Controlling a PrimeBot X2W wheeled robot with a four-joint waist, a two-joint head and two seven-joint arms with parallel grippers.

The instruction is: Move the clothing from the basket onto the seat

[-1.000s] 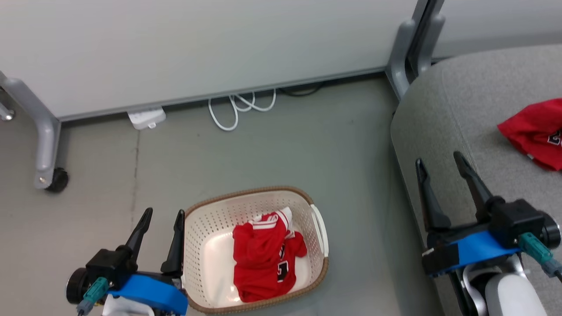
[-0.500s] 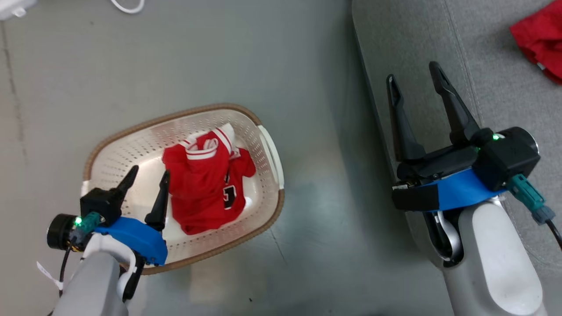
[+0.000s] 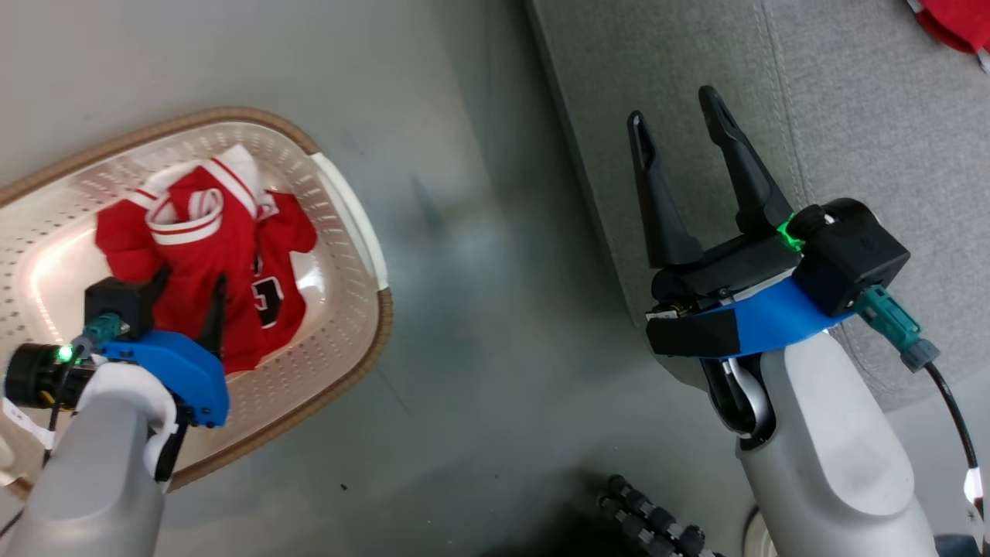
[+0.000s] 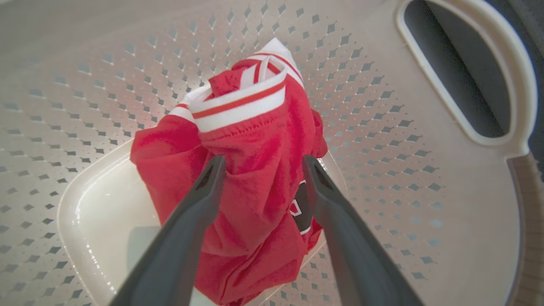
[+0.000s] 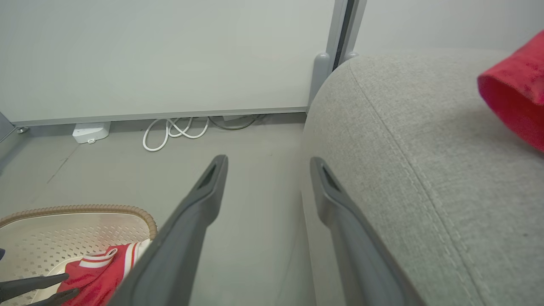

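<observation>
Head view: white basket (image 3: 349, 203) on floor (image 3: 479, 325) at 9 o'clock, red jersey (image 3: 209, 240) crumpled inside, striped trim uppermost. Left gripper (image 3: 192, 277) down in basket, jaws fully open, one finger each side of jersey fold, not pinched shut. Grey sofa (image 3: 851, 170) spans 12 to 3 o'clock; second red garment (image 3: 953, 22) lies on it at 1 o'clock. Right gripper (image 3: 671, 104) over sofa edge, jaws wide, empty.
</observation>
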